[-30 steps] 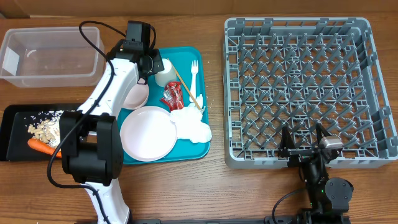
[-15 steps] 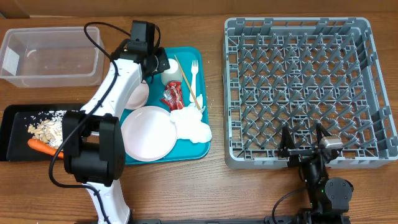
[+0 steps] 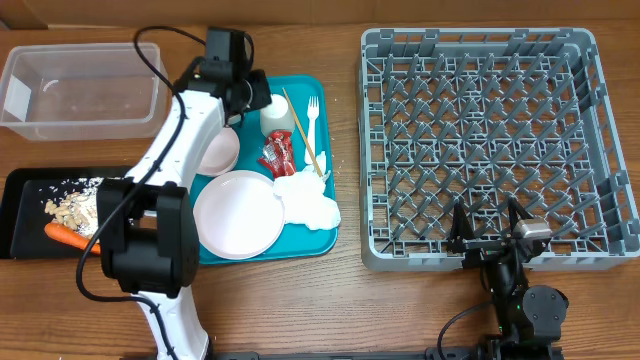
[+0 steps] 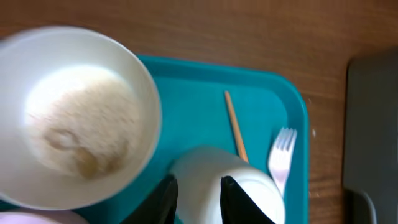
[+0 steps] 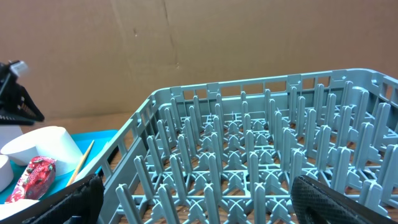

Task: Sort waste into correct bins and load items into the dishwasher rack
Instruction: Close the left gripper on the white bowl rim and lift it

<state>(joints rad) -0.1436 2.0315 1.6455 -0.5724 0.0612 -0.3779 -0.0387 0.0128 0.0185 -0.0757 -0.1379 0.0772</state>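
My left gripper (image 3: 256, 100) is over the back of the teal tray (image 3: 330, 235). Its fingers stand a little apart above the white cup (image 4: 249, 186), so it is open (image 4: 199, 200). In the overhead view the cup (image 3: 275, 115) sits beside the red wrapper (image 3: 277, 155). A small white bowl (image 4: 74, 118) with beige residue lies left of the cup. The fork (image 3: 312, 125), wooden stick (image 3: 300, 135), plate (image 3: 238, 213) and napkin (image 3: 310, 200) rest on the tray. My right gripper (image 5: 199, 199) stands wide open at the near edge of the grey rack (image 3: 490, 140).
The clear tub (image 3: 80, 90) stands at the back left. In front of it the black tray (image 3: 20, 185) holds the carrot (image 3: 68, 235) and food scraps (image 3: 75, 208). The left arm reaches across the tray's left side and covers part of a bowl (image 3: 215, 152).
The left gripper carried the cup a little to the right on the tray, and its fingers have parted slightly. The right arm has not moved.
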